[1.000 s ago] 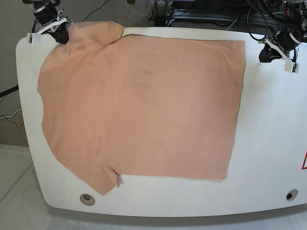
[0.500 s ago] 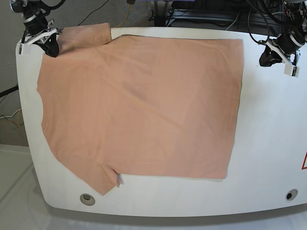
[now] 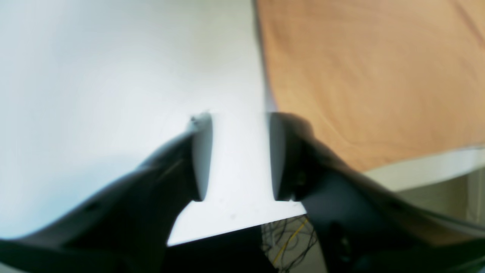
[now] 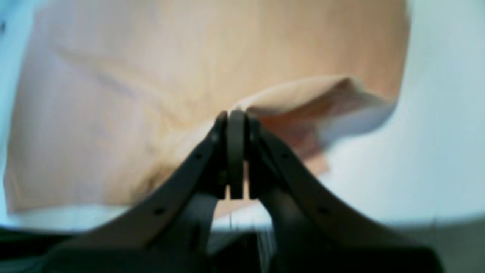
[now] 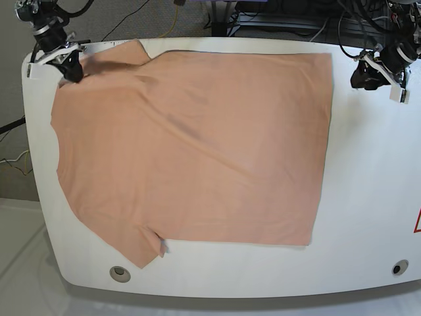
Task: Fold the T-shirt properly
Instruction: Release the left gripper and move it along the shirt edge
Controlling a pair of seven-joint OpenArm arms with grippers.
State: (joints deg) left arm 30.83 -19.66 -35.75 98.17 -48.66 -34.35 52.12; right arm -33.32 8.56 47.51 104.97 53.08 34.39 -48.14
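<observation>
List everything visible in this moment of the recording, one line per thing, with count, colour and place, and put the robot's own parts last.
T-shirt: one, peach-orange, spread flat over most of the table, far sleeve at the base view's upper left.
Table: one, white, rounded corners, bare strip along the base view's right side.
Round fittings: two, grey, set in the table's near corners.
Cables: several, mostly black, one yellow, behind the table's far edge.
Right gripper: one, black, jaws shut on the T-shirt's sleeve at the far corner.
Left gripper: one, black, jaws open over bare table beside the T-shirt's hem corner, holding nothing.
</observation>
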